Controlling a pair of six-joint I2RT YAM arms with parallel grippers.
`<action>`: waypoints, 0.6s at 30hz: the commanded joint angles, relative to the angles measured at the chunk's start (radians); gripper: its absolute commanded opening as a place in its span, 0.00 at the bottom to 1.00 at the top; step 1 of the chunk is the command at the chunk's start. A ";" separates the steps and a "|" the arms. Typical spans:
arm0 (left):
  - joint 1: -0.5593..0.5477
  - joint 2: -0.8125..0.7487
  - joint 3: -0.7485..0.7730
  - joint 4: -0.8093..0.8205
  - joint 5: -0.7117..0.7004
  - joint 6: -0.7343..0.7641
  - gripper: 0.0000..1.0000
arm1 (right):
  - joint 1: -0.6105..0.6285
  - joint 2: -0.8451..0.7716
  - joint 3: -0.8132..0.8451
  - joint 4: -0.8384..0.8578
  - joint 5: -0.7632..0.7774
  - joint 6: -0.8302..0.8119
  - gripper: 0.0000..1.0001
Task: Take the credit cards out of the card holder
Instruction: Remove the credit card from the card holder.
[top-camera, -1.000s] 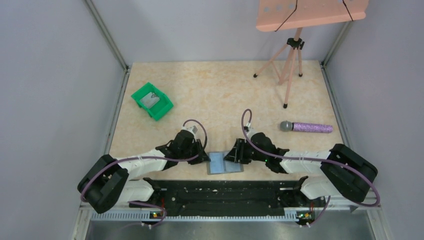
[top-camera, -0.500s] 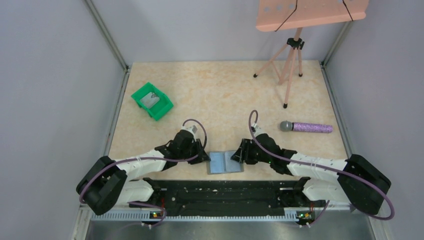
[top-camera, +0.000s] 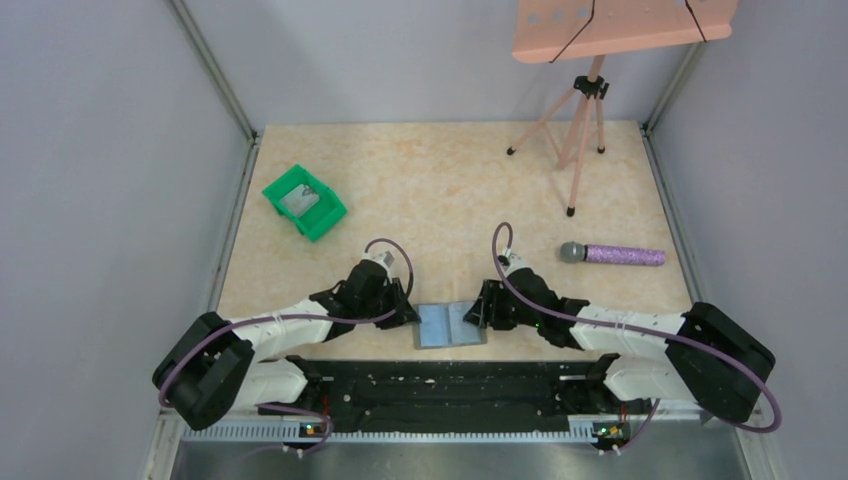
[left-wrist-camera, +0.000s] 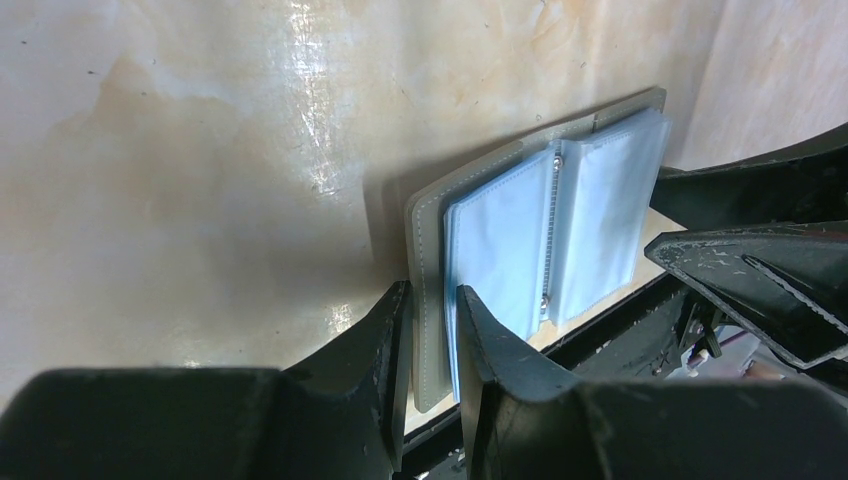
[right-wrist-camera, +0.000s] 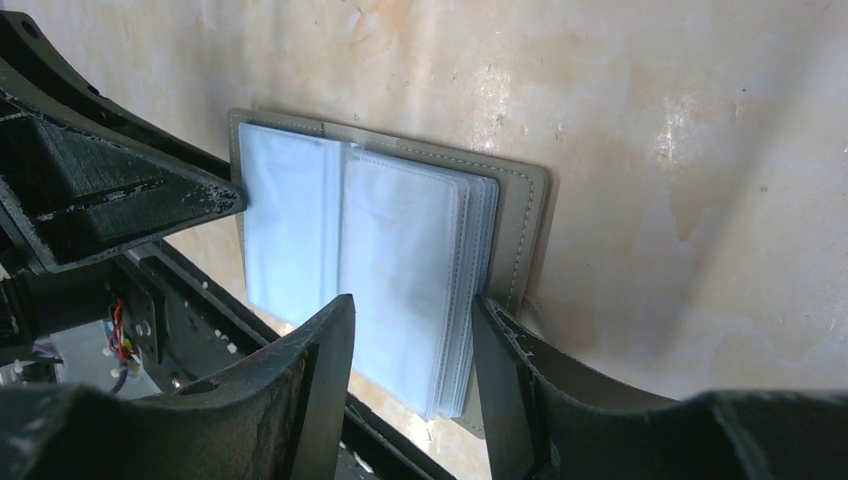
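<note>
Since a moment ago, the right arm is swinging its elbow out to the side, and the right gripper (right-wrist-camera: 410, 312) is sliding a little way along the card holder (top-camera: 450, 325). The left gripper (left-wrist-camera: 432, 300) and the card holder are staying put.

The card holder is lying open and flat on the table (top-camera: 440, 180), between the two grippers and close to the near edge. The left gripper is standing over its left side with its jaws only a little apart. The grey cover (left-wrist-camera: 425, 240) is showing in the gap. It is probably keeping the card holder from sliding, but I cannot tell if it is pinching the cover or only pressing on it.

The right gripper's jaws are standing about half apart over the right side. The pale blue pockets (right-wrist-camera: 400, 240) are sitting between them, fanning out a little at the near end. I cannot tell if the jaws are squeezing them. It looks like it is hunting for a card to pull, but the pockets are cloudy and no card is showing.

Room is tight here. The black bar (top-camera: 440, 385) is running just in front of the card holder, on the near side, and both grippers are crowding its sides. The open room is on the far side, in the middle of the table. The green bin (top-camera: 304, 201) and the microphone (top-camera: 612, 255) are sitting well apart from the card holder.
</note>
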 joint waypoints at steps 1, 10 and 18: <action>-0.005 -0.013 -0.007 0.025 0.010 -0.003 0.28 | 0.005 -0.014 0.036 0.023 -0.003 -0.022 0.46; -0.004 -0.021 -0.009 0.020 0.007 -0.003 0.28 | 0.005 -0.038 0.077 -0.087 0.046 -0.059 0.45; -0.004 -0.018 -0.007 0.022 0.008 -0.003 0.28 | 0.008 -0.042 0.085 -0.074 0.036 -0.058 0.46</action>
